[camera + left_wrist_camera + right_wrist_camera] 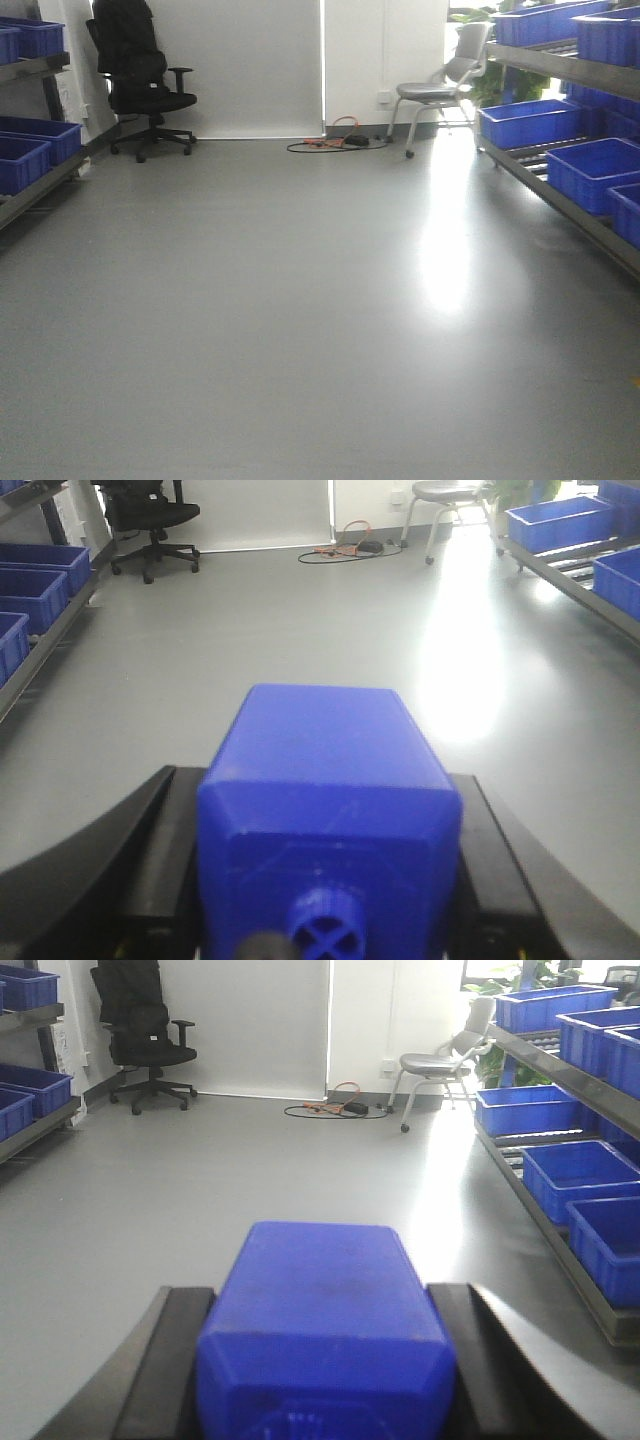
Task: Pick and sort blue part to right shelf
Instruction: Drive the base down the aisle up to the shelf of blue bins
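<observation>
R gripper: clamped on the blue part, 1 black finger tight on each flank. The part fills the lower middle of the R wrist view. I judge it the task item by the broad round cap just showing at the bottom edge, though most of the cap is cut off.

L gripper: also closed, on a 2nd blue block with a small cross-marked knob facing the cam. I judge this is not the task item.

Key relation: the right shelf lies ahead and to the R of the R gripper, with open floor between; not near yet. Its steel front rail runs away from me along the R side, and blue bins sit open-topped behind it.

Long axis of the part: runs fore-aft along the gripper's line, cap end toward the wrist, flat base pointing fwd.

Nearer arm: R, which is on the shelf's side and already holds the part.

Judgement: pick is done; transport and placement remain. The next move needs the base or arm swung R to bring the part over a bin, clearing the rail. The arms do not appear in the ext. front view.
</observation>
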You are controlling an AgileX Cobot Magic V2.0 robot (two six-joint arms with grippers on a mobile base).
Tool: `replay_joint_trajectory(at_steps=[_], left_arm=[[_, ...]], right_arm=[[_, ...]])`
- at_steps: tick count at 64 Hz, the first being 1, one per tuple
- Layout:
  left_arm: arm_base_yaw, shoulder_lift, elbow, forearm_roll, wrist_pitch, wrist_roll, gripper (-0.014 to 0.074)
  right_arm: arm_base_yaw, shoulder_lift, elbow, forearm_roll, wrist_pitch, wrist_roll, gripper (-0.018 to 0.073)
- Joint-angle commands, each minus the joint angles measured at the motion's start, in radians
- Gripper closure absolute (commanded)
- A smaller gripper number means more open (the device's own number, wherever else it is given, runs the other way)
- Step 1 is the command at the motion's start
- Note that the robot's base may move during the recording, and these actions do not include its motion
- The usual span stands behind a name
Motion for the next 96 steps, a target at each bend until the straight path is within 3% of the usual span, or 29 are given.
replay_joint_trajectory(at_steps=[1, 96], left_arm=[[0.001, 0.007, -0.031, -0.005, -0.089, -0.003, 0.0191], [0.001, 0.007, -0.031, -0.005, -0.089, -0.003, 0.0191]], right_arm=[[-0.005, 0.011, -0.030, -0.011, -0.090, -0.006, 0.0157], [-0.005, 0.011, -0.030, -0.011, -0.090, -0.006, 0.0157]])
